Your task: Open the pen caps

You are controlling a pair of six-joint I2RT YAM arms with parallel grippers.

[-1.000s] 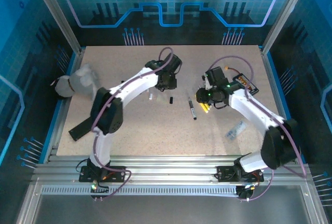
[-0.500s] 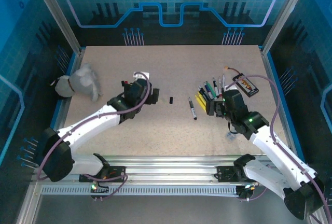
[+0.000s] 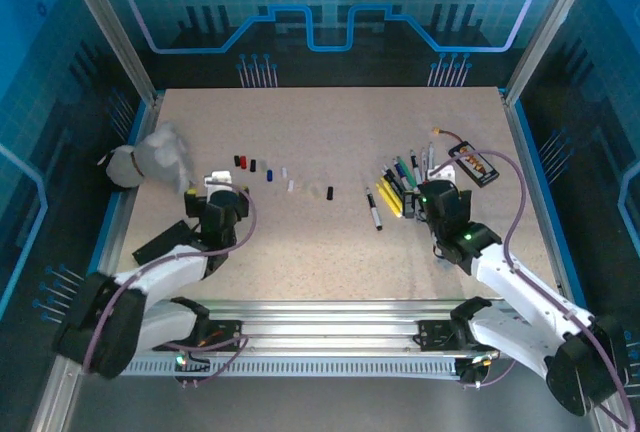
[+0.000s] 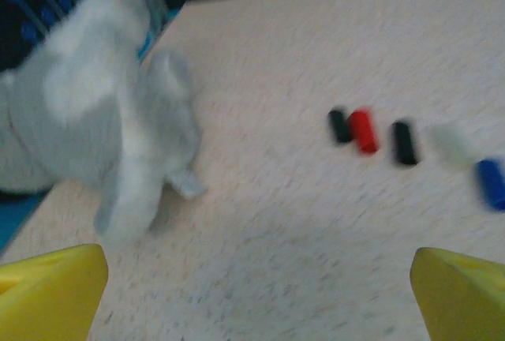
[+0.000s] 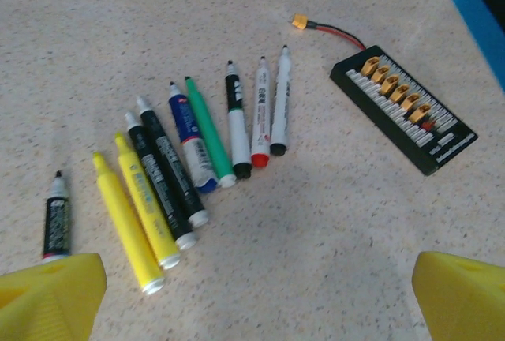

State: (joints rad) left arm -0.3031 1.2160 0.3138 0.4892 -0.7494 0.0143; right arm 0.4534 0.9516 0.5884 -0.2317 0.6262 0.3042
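Top view: left gripper (image 3: 222,195) and right gripper (image 3: 432,198) both sit low near their bases, jaws wide, nothing in them. Pen caps (image 3: 254,165) lie in a loose row on the left half of the table (image 3: 330,272), well apart from the pens (image 3: 400,177) fanned on the right. Looks like sorting: caps one side, bodies the other.

Left wrist: jaws spread, empty. Black, red, black, white and blue caps ahead, blurred. Plush toy (image 4: 102,112) at the table edge.

Right wrist: jaws spread, empty. Pens side by side, writing tips bare; one pen (image 5: 57,216) lies apart. Black connector board (image 5: 402,108) off to the side, out of the way. Reads as finished, arms still moving.
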